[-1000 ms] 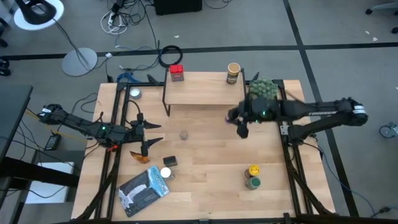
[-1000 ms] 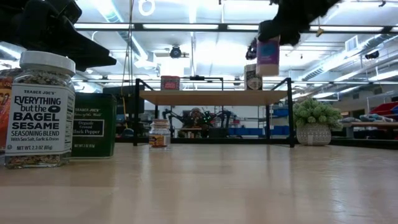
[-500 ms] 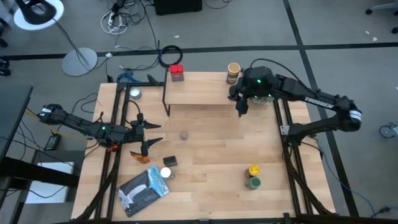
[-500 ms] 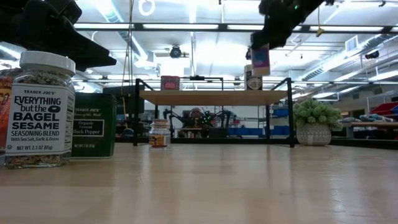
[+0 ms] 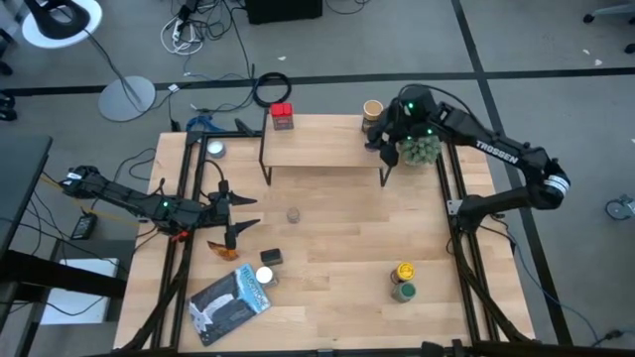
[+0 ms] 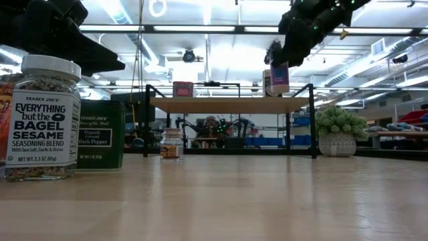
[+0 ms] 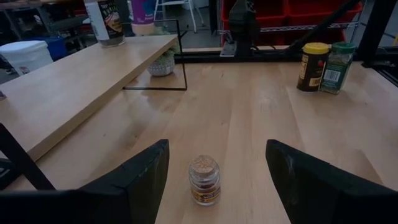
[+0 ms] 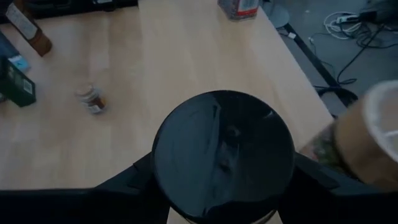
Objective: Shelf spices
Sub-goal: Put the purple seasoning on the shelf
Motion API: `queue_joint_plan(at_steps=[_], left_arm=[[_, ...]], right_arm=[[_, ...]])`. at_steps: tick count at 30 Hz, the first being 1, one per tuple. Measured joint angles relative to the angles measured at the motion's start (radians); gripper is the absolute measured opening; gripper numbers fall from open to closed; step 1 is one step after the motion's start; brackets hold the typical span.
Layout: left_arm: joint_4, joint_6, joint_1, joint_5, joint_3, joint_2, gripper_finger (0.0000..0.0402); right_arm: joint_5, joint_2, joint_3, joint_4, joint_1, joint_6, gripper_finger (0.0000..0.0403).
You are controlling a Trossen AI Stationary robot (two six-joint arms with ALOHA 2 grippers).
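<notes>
The shelf (image 5: 322,145) stands at the table's far side. A red tin (image 5: 282,117) sits near its left end, and a tan-lidded jar (image 5: 372,114) at its right end. My right gripper (image 5: 385,139) is over the shelf's right end, shut on a black-lidded jar with a purple-and-white label (image 6: 279,77), right beside the tan-lidded jar (image 6: 270,83). My left gripper (image 5: 238,213) is open and well above the table's left side. It faces a small jar (image 7: 204,180) that stands on the table ahead of its fingers. My right gripper pinches the jar's black lid (image 8: 171,168) between its two fingers (image 8: 127,183), coming from above and pointing down. The jar hangs upright below the fingers. Its base (image 6: 279,91) is just over the shelf board; I cannot tell whether it touches.
A yellow-lidded jar (image 5: 404,271) and a green one (image 5: 403,292) stand near the right front. An orange packet (image 5: 223,250), a dark tin (image 5: 270,257), a white-lidded jar (image 5: 264,277) and a flat blue-grey packet (image 5: 230,302) lie left front. A spiky plant (image 5: 420,147) is beside the shelf's right end.
My right gripper carried the jar from above the table's right middle toward the far edge, over the shelf's right end. It then came down beside the tan-lidded jar, staying shut on the jar throughout.
</notes>
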Motion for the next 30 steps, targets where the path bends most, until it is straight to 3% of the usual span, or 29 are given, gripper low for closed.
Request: queue_joint_plan(at_steps=[5,14,23,30], left_arm=[[0.000,0.008,0.000,0.000,0.000,0.000,0.0272],[0.000,0.026,0.000,0.000,0.000,0.000,0.0272],[0.000,0.026,0.000,0.000,0.000,0.000,0.0272],[0.000,0.025,0.000,0.000,0.000,0.000,0.0272]], right_arm=[[-0.106,0.035,0.000,-0.004,-0.065,0.017,0.0216],[-0.116,0.096,0.002,0.011,-0.078,0.013,0.0229],[-0.107,0.075,0.000,-0.006,-0.077,0.025,0.0235],[-0.086,0.069,-0.001,-0.005,-0.077,0.028,0.0265]])
